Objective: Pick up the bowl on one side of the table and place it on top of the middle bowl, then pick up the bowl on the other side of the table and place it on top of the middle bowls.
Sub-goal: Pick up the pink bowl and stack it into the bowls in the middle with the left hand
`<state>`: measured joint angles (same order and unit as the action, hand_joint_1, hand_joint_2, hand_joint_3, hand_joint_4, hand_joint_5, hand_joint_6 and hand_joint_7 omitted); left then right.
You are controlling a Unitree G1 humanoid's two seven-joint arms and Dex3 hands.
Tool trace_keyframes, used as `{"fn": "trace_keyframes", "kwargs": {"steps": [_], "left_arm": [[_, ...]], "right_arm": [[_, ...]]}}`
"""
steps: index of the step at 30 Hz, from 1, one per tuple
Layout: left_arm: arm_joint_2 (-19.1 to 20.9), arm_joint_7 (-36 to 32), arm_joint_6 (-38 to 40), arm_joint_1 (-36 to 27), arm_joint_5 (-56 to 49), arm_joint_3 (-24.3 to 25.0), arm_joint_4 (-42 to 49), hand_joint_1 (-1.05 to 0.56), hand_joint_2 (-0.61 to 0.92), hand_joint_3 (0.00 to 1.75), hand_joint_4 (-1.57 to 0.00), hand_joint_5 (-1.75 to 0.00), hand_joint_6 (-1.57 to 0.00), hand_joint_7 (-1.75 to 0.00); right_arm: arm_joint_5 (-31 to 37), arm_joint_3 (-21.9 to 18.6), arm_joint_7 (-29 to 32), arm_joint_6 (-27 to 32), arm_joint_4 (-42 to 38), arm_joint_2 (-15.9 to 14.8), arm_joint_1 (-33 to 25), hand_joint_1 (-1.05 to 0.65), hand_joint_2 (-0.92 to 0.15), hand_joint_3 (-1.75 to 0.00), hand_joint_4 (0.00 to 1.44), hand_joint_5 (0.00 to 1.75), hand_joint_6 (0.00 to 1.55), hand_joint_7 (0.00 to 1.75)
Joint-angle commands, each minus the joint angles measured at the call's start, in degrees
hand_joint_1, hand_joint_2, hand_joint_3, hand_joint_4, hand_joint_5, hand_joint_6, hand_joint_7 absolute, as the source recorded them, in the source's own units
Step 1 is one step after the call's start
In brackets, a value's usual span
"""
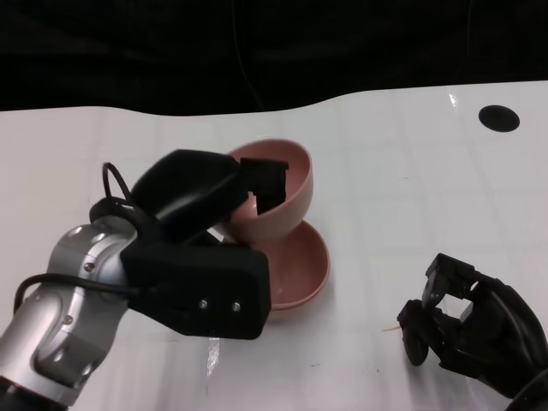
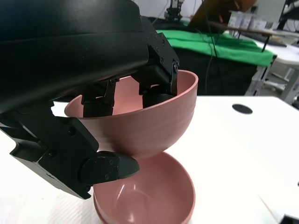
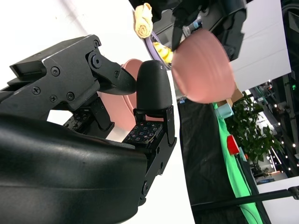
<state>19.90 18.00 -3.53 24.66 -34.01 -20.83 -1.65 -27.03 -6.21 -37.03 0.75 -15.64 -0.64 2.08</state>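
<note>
left hand (image 1: 218,201) fingers clamp a tilted pink bowl (image 1: 278,197) over the middle bowl (image 1: 300,265); released askew, it may slide off; right hand (image 1: 467,321) fingers shut, empty.

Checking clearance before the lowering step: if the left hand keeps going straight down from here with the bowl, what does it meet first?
Likely the lower pink bowl. The left hand holds the upper pink bowl tilted right above it, nothing visible between them. Whether they already touch is unclear.
</note>
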Motion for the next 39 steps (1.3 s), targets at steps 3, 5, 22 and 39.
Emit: {"fn": "trace_keyframes", "kwargs": {"steps": [3, 5, 22, 39], "left_arm": [[0.18, -0.74, -0.91, -0.48, -0.67, -0.83, 1.95, -0.01, 0.62, 0.74, -0.75, -1.75, -0.58, -1.74], [0.26, -1.45, -2.09, -0.89, -0.71, -1.24, 3.59, -0.01, 0.63, 0.72, -0.74, -1.75, -0.57, -1.74], [-1.28, -3.65, -5.13, 0.13, -2.5, -4.14, 14.19, -0.02, 0.84, 0.3, -0.69, -1.75, -0.69, -1.34], [-2.79, -5.78, -6.53, 1.33, -4.25, -6.02, 18.14, -0.05, 0.92, 0.24, -0.74, -1.75, -0.58, -1.72]], "right_arm": [[0.11, -0.2, 0.28, -0.26, 1.0, -0.12, -0.33, -0.11, -0.57, -0.96, 0.91, 1.75, 0.82, 1.43], [0.01, -0.24, 0.01, -0.42, 0.77, 0.0, -0.25, -0.1, -0.57, -0.96, 0.91, 1.75, 0.82, 1.43], [0.16, -0.29, -0.57, -1.11, 0.31, 0.42, -0.15, -0.11, -0.59, -0.93, 0.92, 1.74, 0.81, 1.45], [0.56, -0.23, -0.49, -0.95, 0.02, 0.25, 0.0, -0.12, -0.61, -0.87, 0.91, 1.75, 0.81, 1.44]]}}
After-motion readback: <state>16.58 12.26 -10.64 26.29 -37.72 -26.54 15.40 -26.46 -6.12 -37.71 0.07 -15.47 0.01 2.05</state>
